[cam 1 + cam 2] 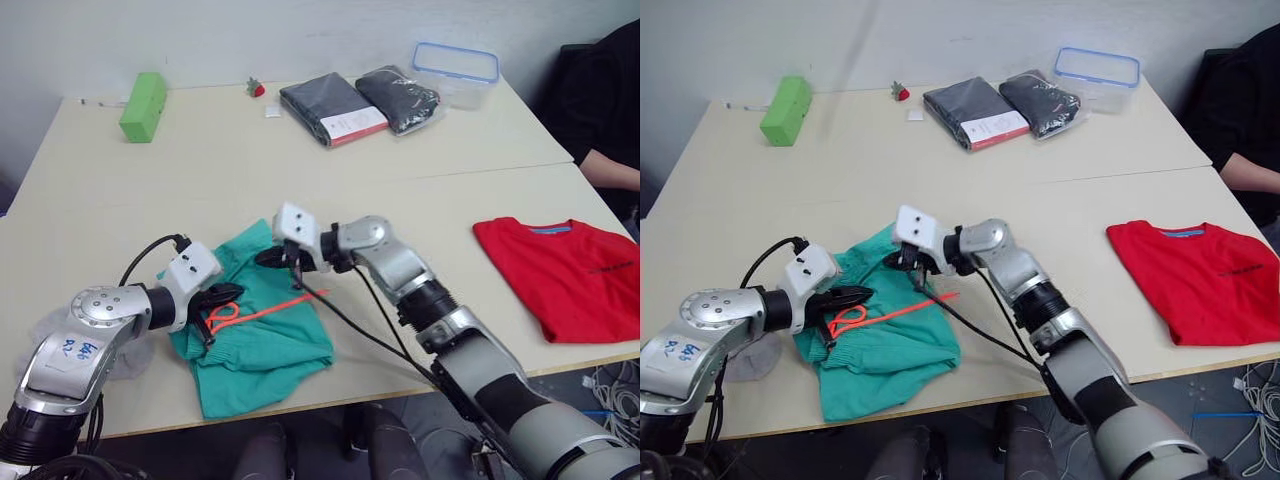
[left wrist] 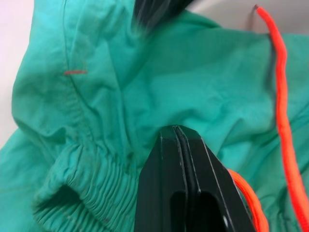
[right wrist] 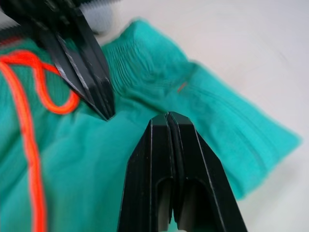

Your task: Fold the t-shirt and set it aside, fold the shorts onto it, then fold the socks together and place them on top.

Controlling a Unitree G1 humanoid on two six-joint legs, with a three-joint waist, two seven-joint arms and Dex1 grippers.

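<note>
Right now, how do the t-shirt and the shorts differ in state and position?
The t-shirt lies folded at the robot's right, set aside; the shorts lie bunched near the front edge with the left gripper and right gripper over them. The shorts show an orange drawstring; the t-shirt none. Both rest on the table.

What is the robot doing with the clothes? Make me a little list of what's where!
shorts: teal-green, rumpled at the near table edge, orange drawstring lying across them
left gripper: fingers shut, tips over the shorts by the drawstring loop
right gripper: fingers shut, over the shorts' far edge
t-shirt: red, lying folded to the robot's right
socks: grey fabric beside the shorts, partly hidden under the left arm
table: pale
</note>
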